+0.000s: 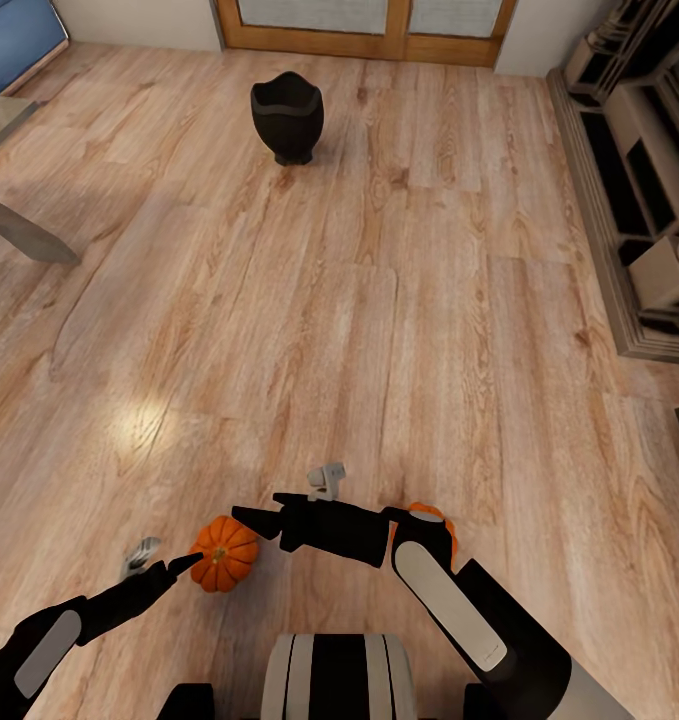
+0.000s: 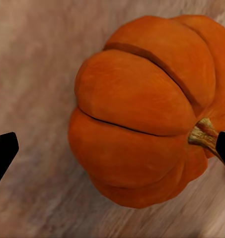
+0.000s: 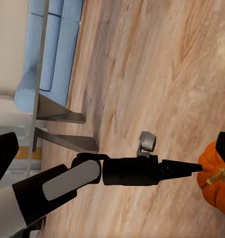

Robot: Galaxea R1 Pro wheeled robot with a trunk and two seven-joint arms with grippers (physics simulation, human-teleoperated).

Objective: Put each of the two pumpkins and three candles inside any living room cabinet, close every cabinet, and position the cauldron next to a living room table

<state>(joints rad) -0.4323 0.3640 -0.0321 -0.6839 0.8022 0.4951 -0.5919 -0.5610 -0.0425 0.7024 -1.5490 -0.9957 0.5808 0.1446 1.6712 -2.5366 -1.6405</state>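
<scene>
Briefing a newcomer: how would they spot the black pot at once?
Start at the wood-framed glass doors on the far wall. Just before them, alone on the plank floor, stands the small round black cauldron. Unlike the ribbed orange pumpkin, it is dark and open-mouthed.

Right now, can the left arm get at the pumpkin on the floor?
Probably yes. The left pincer is open right at the pumpkin, its fingertips on either side, and nothing lies between them on the wood floor.

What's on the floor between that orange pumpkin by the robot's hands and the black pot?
Nothing: in the head view, only bare wood floor lies between the pumpkin and the cauldron.
</scene>
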